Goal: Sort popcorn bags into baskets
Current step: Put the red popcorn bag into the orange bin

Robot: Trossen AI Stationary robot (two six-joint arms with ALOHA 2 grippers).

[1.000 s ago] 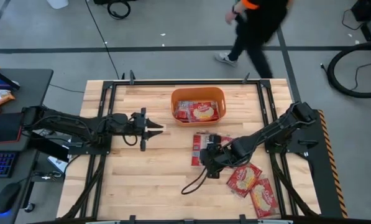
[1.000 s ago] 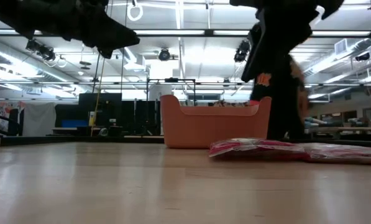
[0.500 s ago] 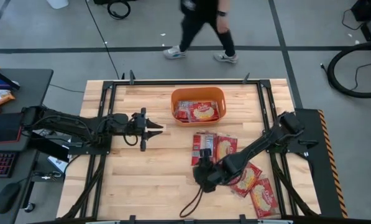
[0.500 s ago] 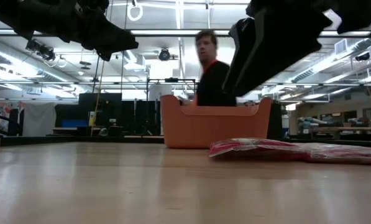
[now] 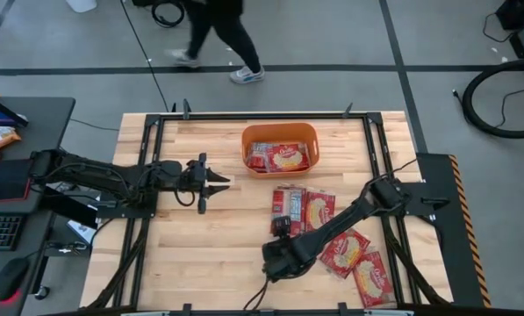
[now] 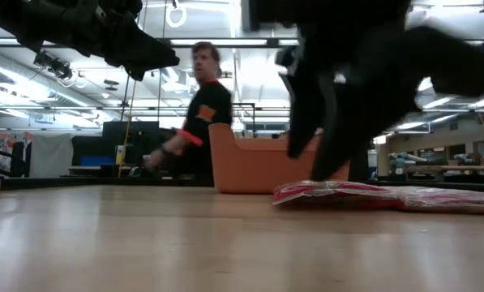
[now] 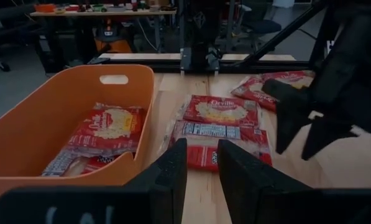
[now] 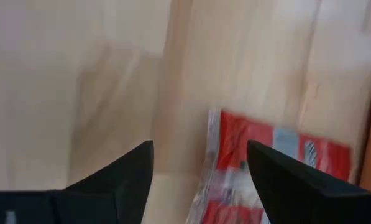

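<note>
An orange plastic rectangular tub sits at the wooden table's far middle, two flat red popcorn packets inside. Two more packets lie side by side before it. Another two lie toward the near right corner.

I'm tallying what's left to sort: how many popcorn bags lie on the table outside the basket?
4: two side by side below the orange basket, two more near the right front corner. Others may be hidden.

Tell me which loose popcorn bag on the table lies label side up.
The popcorn bag nearest the orange basket, leftmost of the four loose ones; the others show their yellow picture.
</note>
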